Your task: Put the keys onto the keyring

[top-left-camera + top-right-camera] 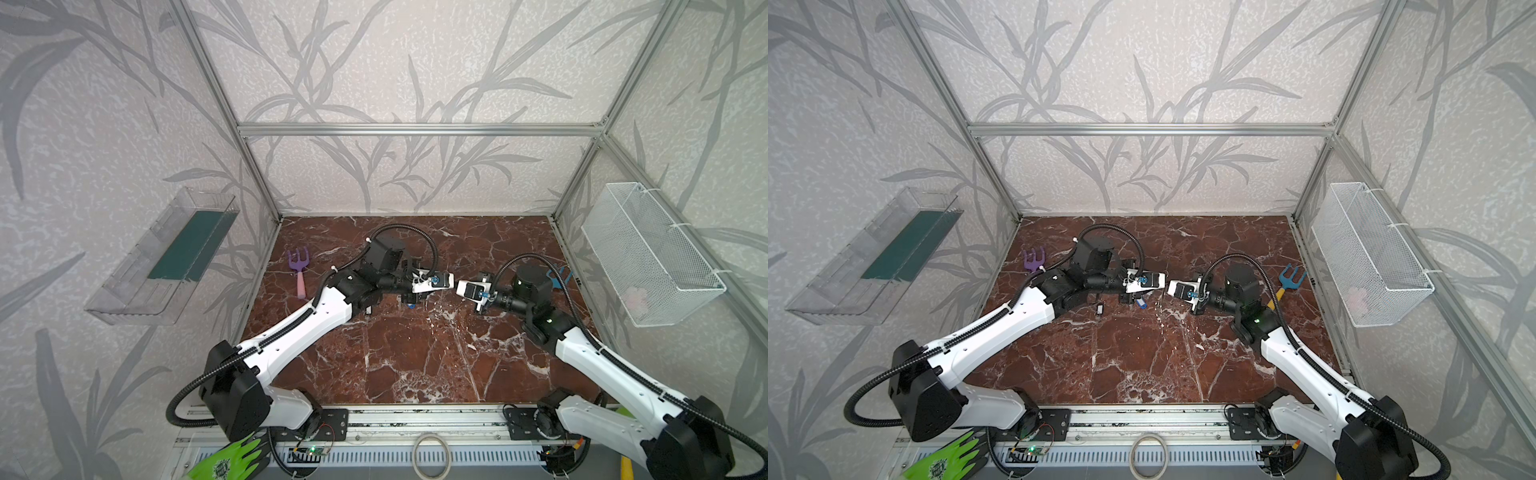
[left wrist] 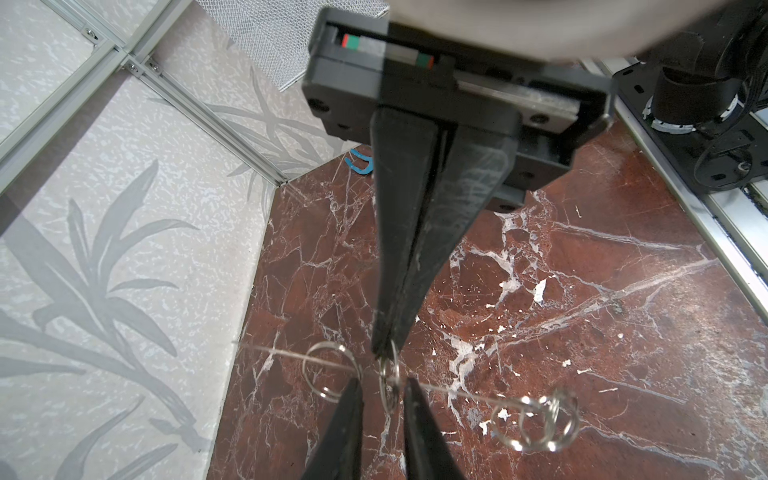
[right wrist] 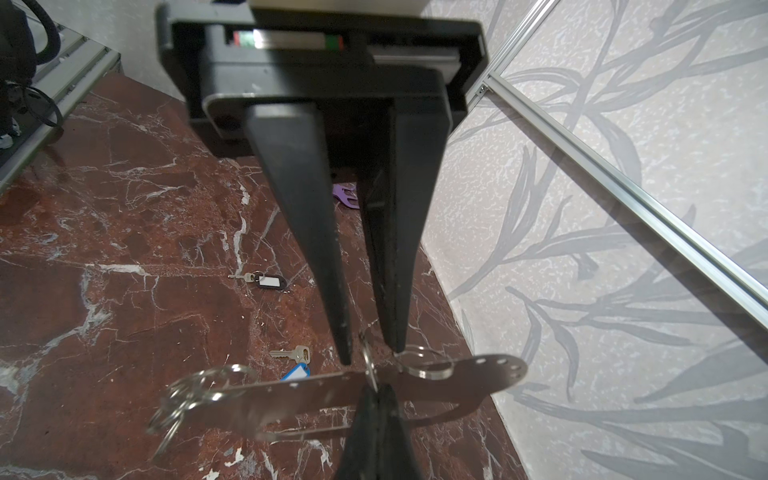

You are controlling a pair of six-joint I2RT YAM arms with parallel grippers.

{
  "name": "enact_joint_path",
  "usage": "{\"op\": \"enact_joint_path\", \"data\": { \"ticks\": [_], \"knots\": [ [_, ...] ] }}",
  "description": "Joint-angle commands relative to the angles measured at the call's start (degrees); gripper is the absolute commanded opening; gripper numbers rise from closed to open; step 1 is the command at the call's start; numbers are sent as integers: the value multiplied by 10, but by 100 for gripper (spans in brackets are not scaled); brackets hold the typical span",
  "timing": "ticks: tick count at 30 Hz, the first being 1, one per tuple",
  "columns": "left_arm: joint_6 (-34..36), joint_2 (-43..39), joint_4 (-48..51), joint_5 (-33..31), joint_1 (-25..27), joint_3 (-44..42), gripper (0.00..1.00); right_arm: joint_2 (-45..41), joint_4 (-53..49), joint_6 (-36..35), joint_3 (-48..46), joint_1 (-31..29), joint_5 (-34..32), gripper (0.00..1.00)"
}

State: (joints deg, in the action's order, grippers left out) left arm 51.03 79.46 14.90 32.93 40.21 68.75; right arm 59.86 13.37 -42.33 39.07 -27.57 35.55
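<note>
The keyring (image 3: 291, 395), pinched by the right gripper (image 3: 376, 390), was shown flat only from the right wrist; the left gripper (image 3: 370, 354) was spread.

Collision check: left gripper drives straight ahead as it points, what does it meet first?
Probably the small ring of the keyring, pinched by the right gripper dead ahead; the left gripper's tips flank it. Depth unclear.

The red-brown marble worktop (image 1: 415, 357) is carrying a purple toy fork (image 1: 300, 266) at ten o'clock, a blue fork (image 1: 1291, 277) at two o'clock, and a black-tagged key (image 3: 266, 280) and blue-tagged key (image 3: 298, 370) lying apart near its centre.
</note>
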Motion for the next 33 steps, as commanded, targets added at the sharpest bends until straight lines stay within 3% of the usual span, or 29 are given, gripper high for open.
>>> {"op": "enact_joint_path", "data": {
  "ticks": [1, 8, 12, 14, 16, 19, 26, 33],
  "knots": [
    [11, 8, 6, 7, 3, 21, 18, -7, 10, -4, 2, -5, 5, 0],
    [11, 16, 7, 10, 6, 26, 11, -4, 10, -5, 6, -5, 6, 0],
    [11, 21, 7, 15, 6, 31, 0, -1, 13, -2, 7, -6, 3, 0],
    [12, 21, 1, 14, 6, 30, 0, -1, 27, 6, 1, -5, -10, 3],
    [15, 16, -15, 9, 6, 20, 0, -3, 46, 18, -11, -3, -30, 15],
    [19, 6, -61, 3, 6, -6, 0, -8, 80, 45, -31, 10, -34, 24],
    [37, -7, -121, 1, 6, -40, 0, -17, 150, 112, -68, 36, -27, 28],
    [60, -21, -183, -8, 7, -74, 0, -26, 159, 124, -81, 38, -21, 29]
  ]
}}
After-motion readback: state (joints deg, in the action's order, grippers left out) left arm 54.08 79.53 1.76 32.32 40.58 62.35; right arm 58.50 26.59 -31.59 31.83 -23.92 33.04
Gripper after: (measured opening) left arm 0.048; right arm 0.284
